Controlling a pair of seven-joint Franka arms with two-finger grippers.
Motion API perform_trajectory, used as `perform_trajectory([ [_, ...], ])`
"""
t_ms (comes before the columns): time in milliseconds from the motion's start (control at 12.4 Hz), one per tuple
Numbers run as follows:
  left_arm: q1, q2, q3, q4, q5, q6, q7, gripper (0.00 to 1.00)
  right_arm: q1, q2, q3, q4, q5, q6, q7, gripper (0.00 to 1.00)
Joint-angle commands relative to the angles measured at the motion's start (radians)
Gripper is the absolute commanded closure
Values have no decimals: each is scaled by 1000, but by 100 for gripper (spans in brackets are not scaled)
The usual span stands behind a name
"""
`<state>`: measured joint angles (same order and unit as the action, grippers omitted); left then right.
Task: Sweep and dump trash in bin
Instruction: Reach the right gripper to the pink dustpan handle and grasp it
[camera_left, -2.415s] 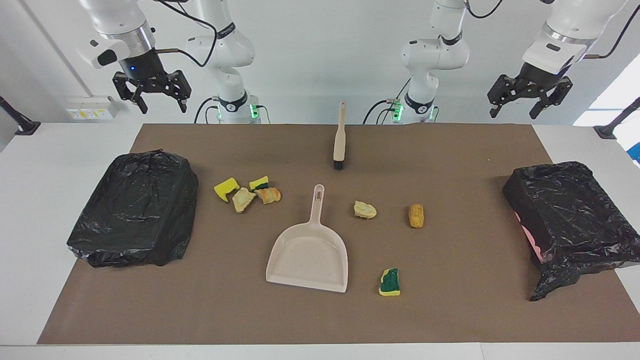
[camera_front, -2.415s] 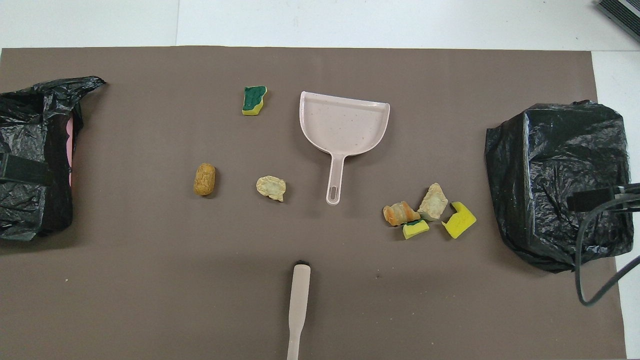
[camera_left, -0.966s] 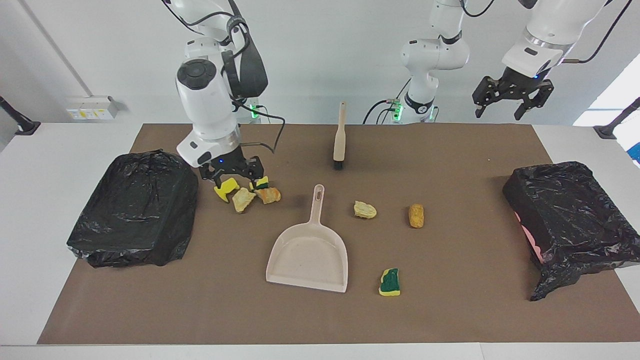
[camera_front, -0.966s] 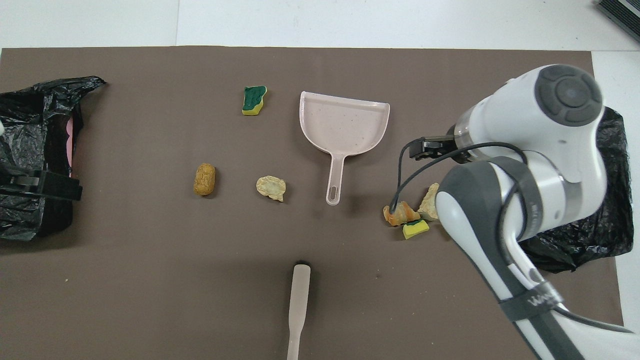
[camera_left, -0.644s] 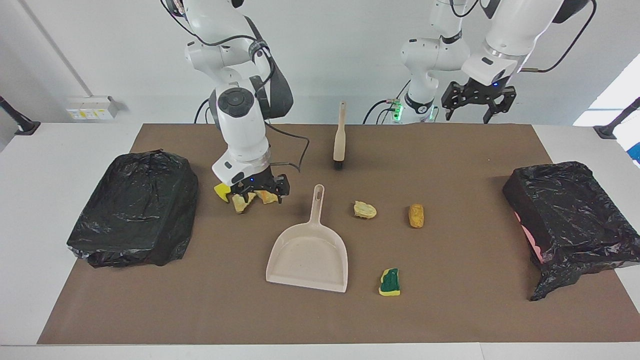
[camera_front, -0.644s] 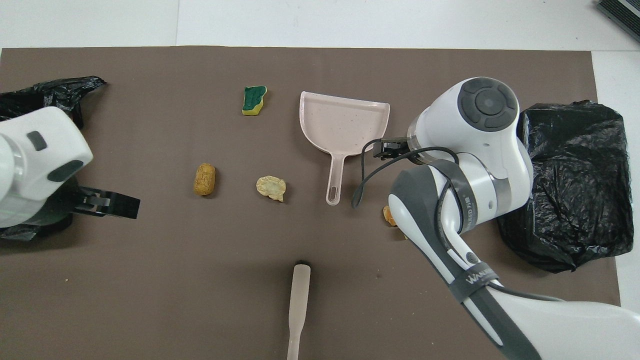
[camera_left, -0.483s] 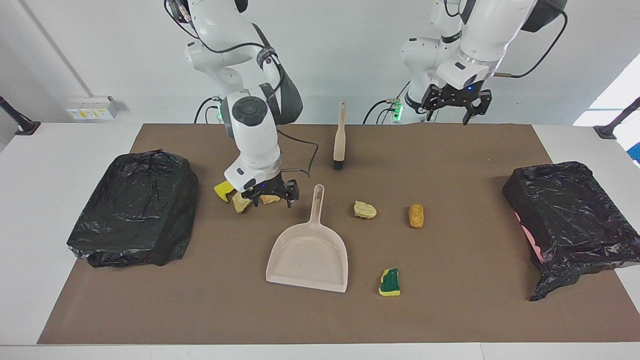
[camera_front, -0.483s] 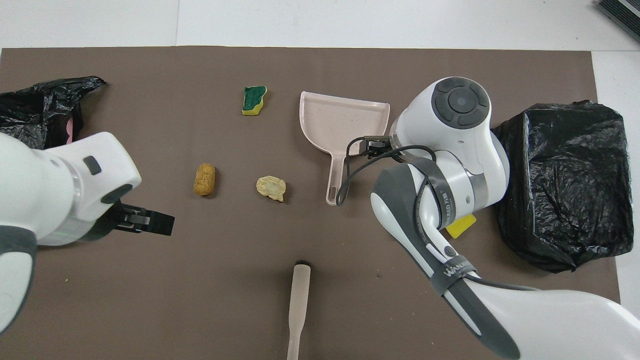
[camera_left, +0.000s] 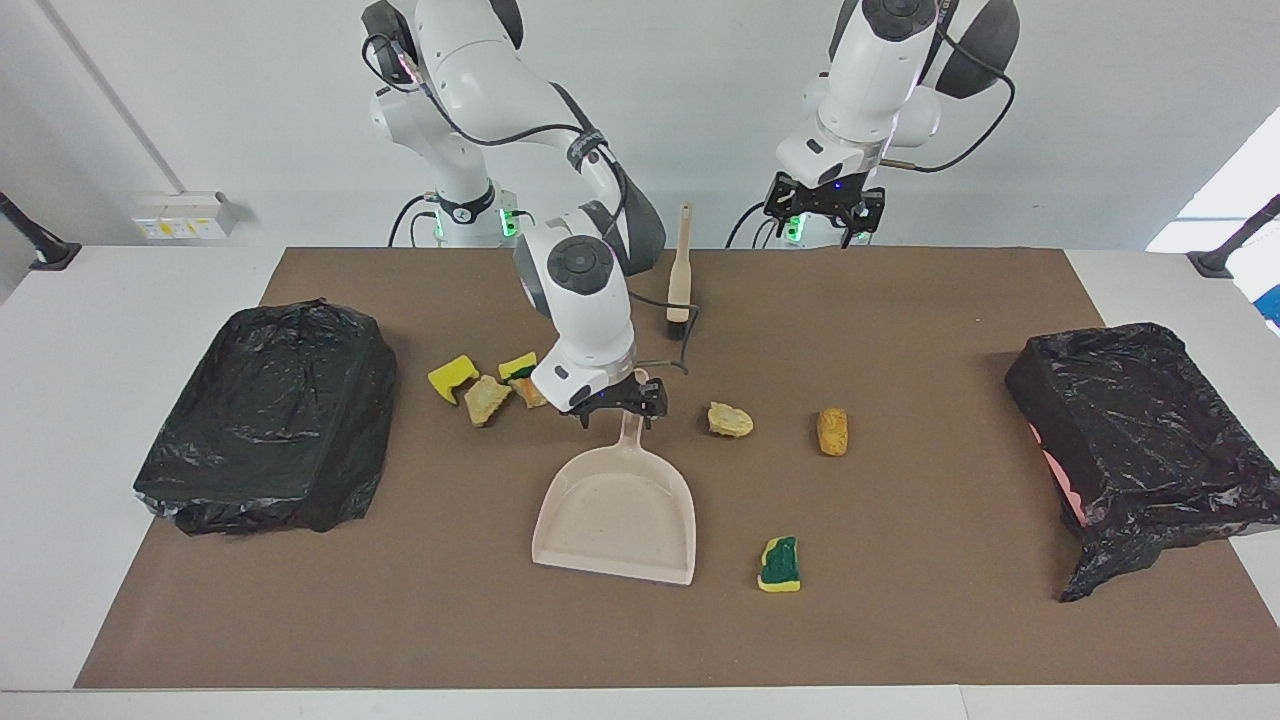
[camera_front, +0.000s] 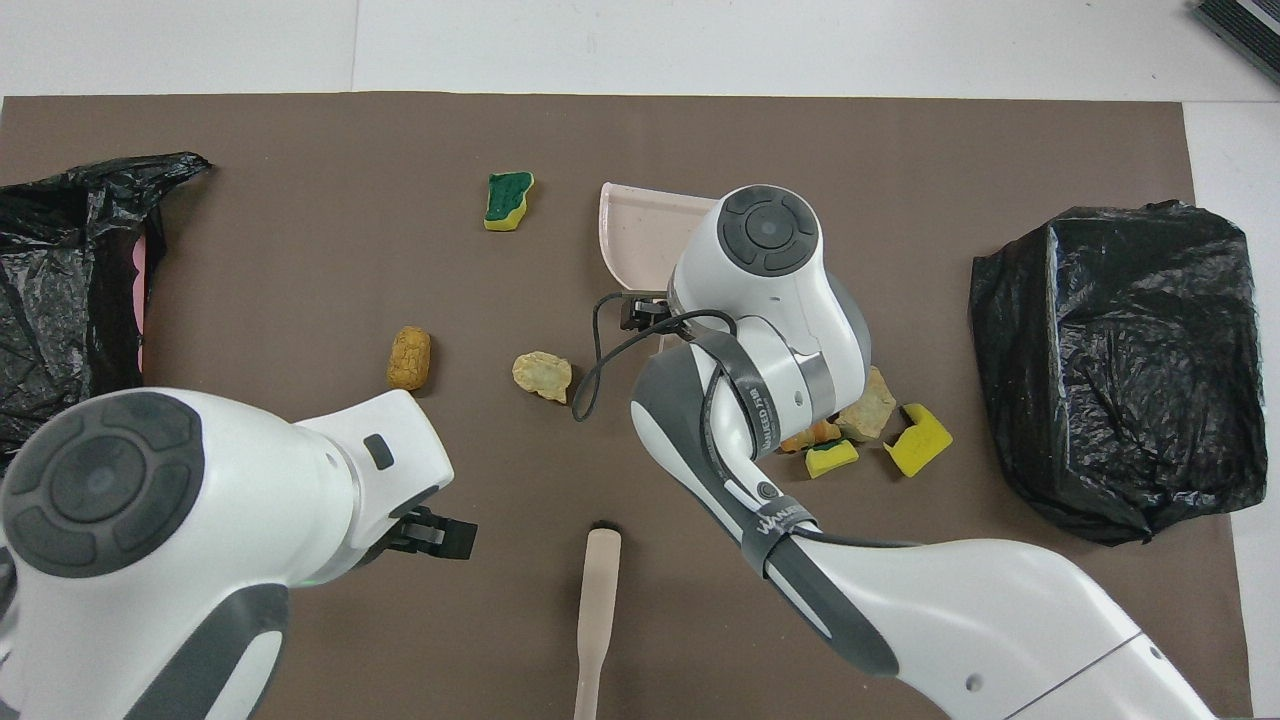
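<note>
The beige dustpan (camera_left: 618, 515) lies mid-table with its handle pointing toward the robots. My right gripper (camera_left: 620, 410) is low over the handle's end, open, one finger on each side of it. Several trash scraps lie beside it toward the right arm's end: a yellow sponge piece (camera_left: 452, 376), a tan chunk (camera_left: 486, 399) and a green-backed sponge piece (camera_left: 518, 364). Toward the left arm's end lie a tan chunk (camera_left: 730, 420), an orange-brown chunk (camera_left: 832, 431) and a green-backed sponge (camera_left: 779, 565). My left gripper (camera_left: 824, 214) hangs open above the robots' edge of the mat.
The beige brush (camera_left: 680, 280) lies nearer to the robots than the dustpan, bristles toward it. A bin lined with a black bag (camera_left: 270, 430) stands at the right arm's end, another one (camera_left: 1140, 440) at the left arm's end. A brown mat (camera_left: 900, 620) covers the table.
My right gripper has come down and in to the dustpan handle. My left gripper has swung in toward the table's middle. No scrap, dustpan or brush has shifted.
</note>
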<state>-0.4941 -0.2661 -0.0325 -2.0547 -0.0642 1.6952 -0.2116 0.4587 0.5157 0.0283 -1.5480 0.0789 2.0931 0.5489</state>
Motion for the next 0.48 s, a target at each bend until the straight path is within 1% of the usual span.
perform_trajectory([
  [0,-99,-91,17,-148,-11,72,-72,0,-2,11,1,23,47,4,19,0],
  [81,-125,-102,16,-171,-11,89,-95,0,0,9,1,14,45,5,16,0],
  [161,-164,-104,14,-194,-11,110,-127,0,3,7,1,8,45,2,14,10],
  [242,-202,-104,14,-224,-11,142,-168,0,12,3,1,-6,47,-1,14,22],
  [322,-231,-110,14,-252,-12,167,-195,0,14,1,1,-21,45,1,13,29],
  [403,-271,-111,14,-275,-17,182,-219,0,14,-3,1,-24,47,-13,13,43],
])
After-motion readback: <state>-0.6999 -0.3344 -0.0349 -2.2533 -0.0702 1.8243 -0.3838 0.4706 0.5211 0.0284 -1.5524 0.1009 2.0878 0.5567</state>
